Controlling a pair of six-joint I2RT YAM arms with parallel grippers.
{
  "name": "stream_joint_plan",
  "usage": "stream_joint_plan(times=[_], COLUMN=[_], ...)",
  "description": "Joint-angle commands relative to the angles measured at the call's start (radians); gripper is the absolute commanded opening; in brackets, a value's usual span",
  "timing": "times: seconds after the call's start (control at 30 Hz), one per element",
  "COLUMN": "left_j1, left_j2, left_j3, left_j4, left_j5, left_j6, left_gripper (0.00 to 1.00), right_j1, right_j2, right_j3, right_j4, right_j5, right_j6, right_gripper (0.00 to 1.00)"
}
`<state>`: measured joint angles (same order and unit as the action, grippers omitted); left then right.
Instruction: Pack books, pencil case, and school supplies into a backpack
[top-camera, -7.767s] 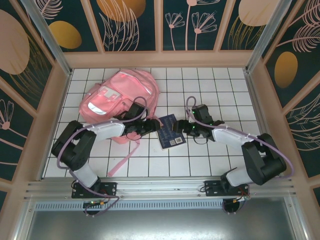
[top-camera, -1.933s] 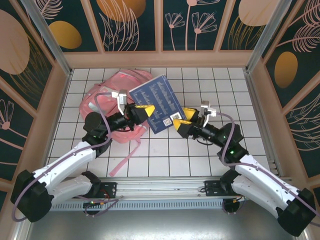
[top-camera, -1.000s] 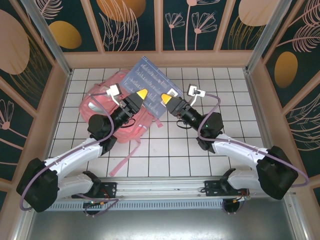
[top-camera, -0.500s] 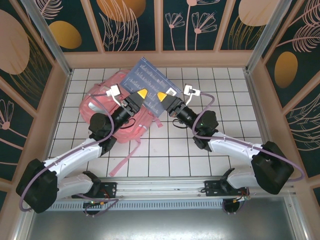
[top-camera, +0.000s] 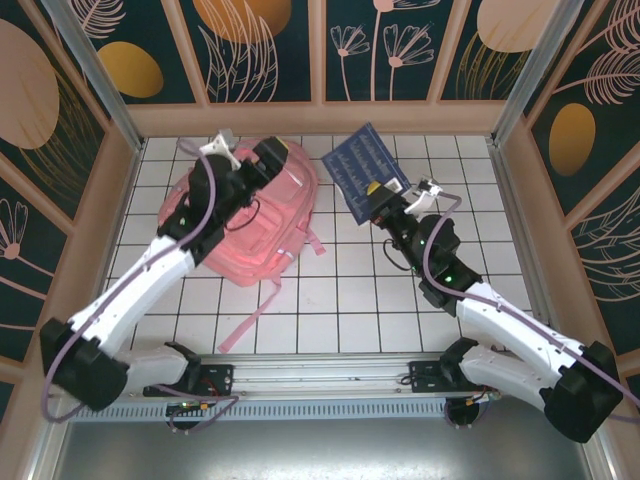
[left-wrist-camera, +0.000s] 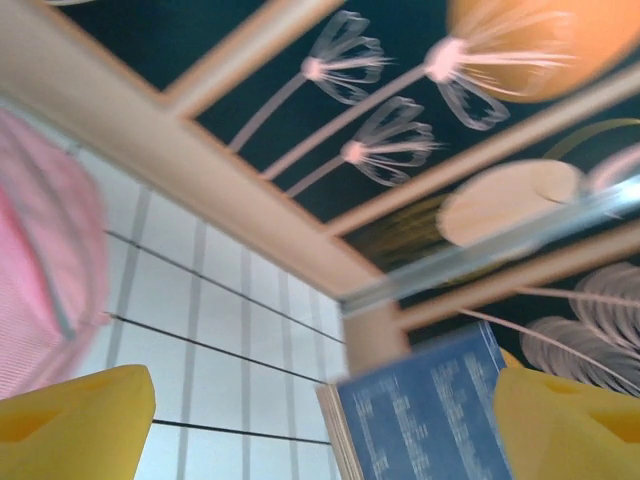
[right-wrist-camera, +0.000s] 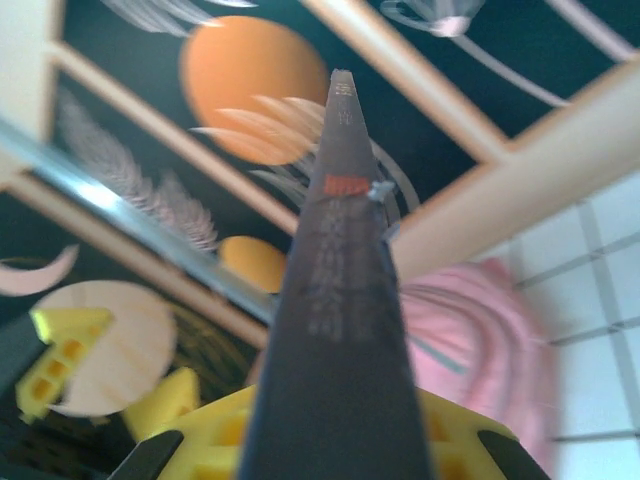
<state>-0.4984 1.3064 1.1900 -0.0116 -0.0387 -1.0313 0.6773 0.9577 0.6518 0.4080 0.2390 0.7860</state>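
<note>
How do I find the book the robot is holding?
Find the big pink backpack on the tiled table. To its right, the right gripper holds up a dark blue book. Unlike the soft pink backpack, it is flat and covered in tiny white print.

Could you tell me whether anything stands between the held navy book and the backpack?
Only the open left gripper, poised over the backpack's far edge, on the side facing the book; nothing else visible lies between them.
</note>
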Motion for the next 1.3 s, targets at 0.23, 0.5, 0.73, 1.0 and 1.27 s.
stream_joint_plan(times=[0.23, 0.5, 0.73, 1.0, 1.27], left_j1=[0.157, 0.178, 0.194, 0.202, 0.203], left_j2=[0.382, 0.614, 0.714, 0.776, 0.846], left_j3=[0.291, 0.459, 0.539, 0.576, 0.636], left_j4=[-0.268, -0.247, -0.269, -0.281, -0.266], left_j5=[0.135, 0.200, 0.168, 0.166, 0.186], left_j6=[-0.076, -0.066, -0.053, -0.059, -0.026], left_gripper=[0.81, 0.73, 0.71, 0.66, 0.57], right_j1=[-0.079, -0.125, -0.158, -0.179, -0.179], right_j2=[-0.115, -0.184, -0.202, -0.196, -0.178], right_j3=[-0.047, -0.084, -0.099, -0.103, -0.116], right_j4=[-0.194, -0.214, -0.211, -0.205, -0.187], right_j5=[0.102, 0.085, 0.071, 0.057, 0.043], right_j6=[0.041, 0.030, 0.030, 0.041, 0.050], right_gripper=[0.00, 0.00, 0.00, 0.00, 0.00])
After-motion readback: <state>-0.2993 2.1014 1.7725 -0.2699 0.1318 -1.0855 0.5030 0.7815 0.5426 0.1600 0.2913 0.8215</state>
